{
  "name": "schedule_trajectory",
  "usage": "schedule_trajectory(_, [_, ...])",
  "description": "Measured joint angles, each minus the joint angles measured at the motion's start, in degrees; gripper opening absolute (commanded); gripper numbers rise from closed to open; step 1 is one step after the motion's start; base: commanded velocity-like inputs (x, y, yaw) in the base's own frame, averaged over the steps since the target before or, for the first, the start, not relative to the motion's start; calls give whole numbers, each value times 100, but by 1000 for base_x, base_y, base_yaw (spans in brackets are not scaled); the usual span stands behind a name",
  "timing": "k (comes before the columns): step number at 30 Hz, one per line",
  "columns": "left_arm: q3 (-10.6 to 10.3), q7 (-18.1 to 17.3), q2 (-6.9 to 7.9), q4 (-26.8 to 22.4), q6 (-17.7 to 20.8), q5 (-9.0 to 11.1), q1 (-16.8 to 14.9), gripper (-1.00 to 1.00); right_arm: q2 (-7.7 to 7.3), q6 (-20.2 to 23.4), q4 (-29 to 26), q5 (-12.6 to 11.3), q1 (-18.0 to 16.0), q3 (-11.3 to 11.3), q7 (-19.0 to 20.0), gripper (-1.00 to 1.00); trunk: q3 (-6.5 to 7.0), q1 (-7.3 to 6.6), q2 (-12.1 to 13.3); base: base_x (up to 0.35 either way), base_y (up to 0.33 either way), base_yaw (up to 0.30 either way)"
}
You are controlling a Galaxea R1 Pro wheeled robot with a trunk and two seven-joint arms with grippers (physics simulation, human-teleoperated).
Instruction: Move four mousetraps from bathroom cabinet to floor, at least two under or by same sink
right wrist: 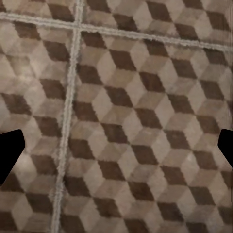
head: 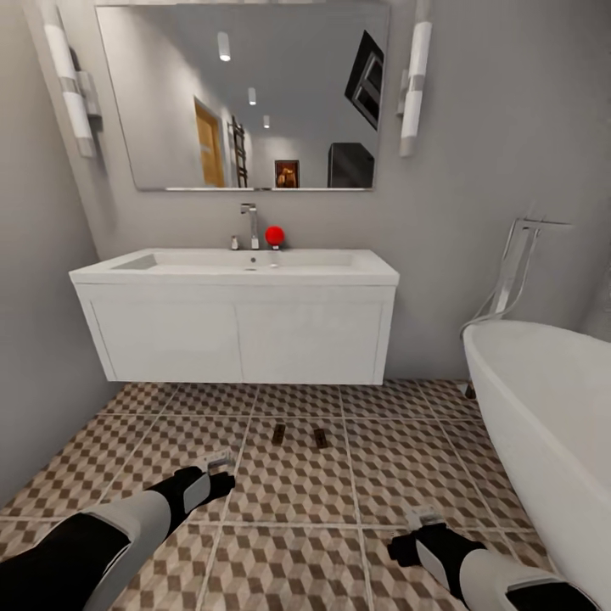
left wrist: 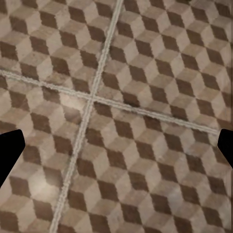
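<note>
Bathroom scene from the robot's head camera: a white rectangular wall-hung sink and vanity block (head: 238, 318) with a chrome tap (head: 249, 224) hangs on the grey wall, and a white oval bathtub (head: 552, 407) stands to the right. On the cube-patterned brown, beige and white tiled floor (head: 288, 501), two small flat dark-brown mousetraps lie just in front of the sink, one (head: 278, 434) beside the other (head: 320, 438), apart but near.

They look light, stiff and thin; the spring parts could snap, so a hold on the board's long edges seems safest.

The left gripper (head: 219, 462) and right gripper (head: 422, 518) hover low over the floor. The head view is too small to show their jaws. Both wrist views show bare tiles between wide-spread dark fingertips (left wrist: 10, 153) (right wrist: 10, 150), so both stand open and empty.
</note>
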Motion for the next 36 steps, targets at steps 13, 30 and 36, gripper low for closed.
schedule_trajectory(13, [2,-27,-41,-27,-99,11,219,100,-107,-903,-1,10,336,4,4,100,219,-33,18,0,0,64])
schedule_trajectory(30, [10,-12,-162,-3,-127,5,262,100,-113,-929,2,21,356,8,-29,100,377,-406,699,0,0,80])
schedule_trajectory(36, [12,-12,-179,-1,-131,6,264,100,-117,-920,5,22,357,0,-29,100,430,-538,939,0,0,69])
